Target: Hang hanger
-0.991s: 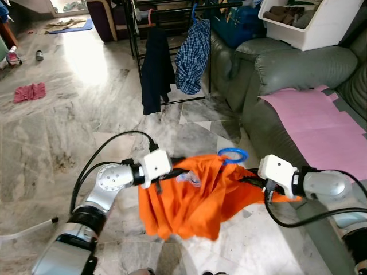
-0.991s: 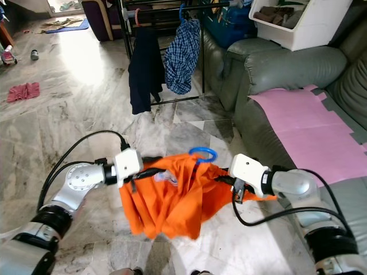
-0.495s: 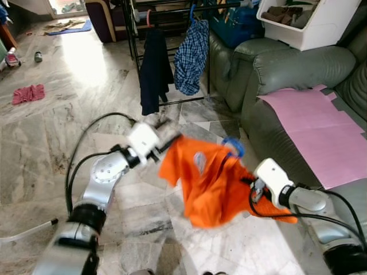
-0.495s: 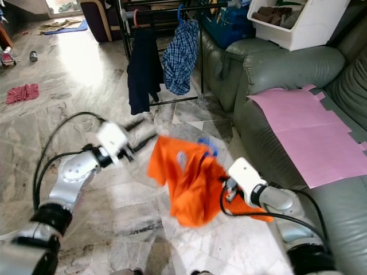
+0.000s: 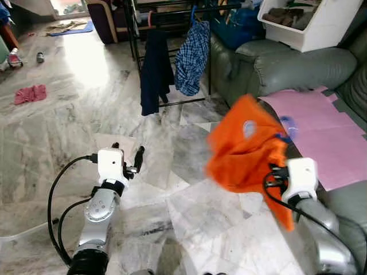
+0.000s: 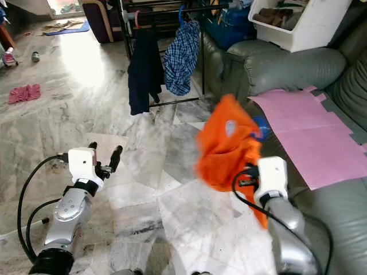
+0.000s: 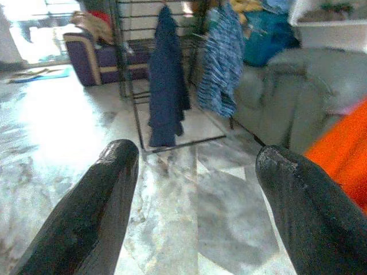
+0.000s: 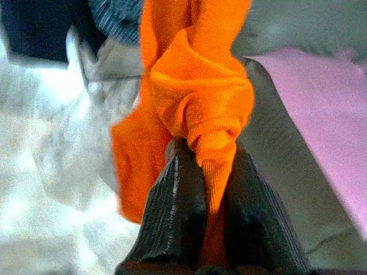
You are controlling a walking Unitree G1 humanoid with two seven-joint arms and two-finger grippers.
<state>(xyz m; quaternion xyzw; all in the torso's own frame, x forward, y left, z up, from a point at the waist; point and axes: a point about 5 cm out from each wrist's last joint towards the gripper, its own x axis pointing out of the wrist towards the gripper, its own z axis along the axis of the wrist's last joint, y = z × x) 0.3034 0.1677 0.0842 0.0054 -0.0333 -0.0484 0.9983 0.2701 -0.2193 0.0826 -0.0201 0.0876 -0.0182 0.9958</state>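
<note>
Fingers of the right gripper (image 8: 203,172) pinch a bunched orange cloth shirt (image 5: 246,143), lifted up in front of the grey leather sofa (image 5: 298,69). A blue plastic hanger (image 5: 287,127) peeks out beside the shirt, blurry. The left gripper (image 7: 195,172) holds nothing, its fingers wide apart above the marble floor (image 5: 86,103). A black metal clothes rack (image 5: 172,11) stands farther off.

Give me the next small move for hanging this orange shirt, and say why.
Probably carry it toward the black rack. The right end effector is clamped on the orange shirt, lifted by the grey sofa, while the left end effector is open and empty; the rack, already holding two garments, stands ahead across the floor.
</note>
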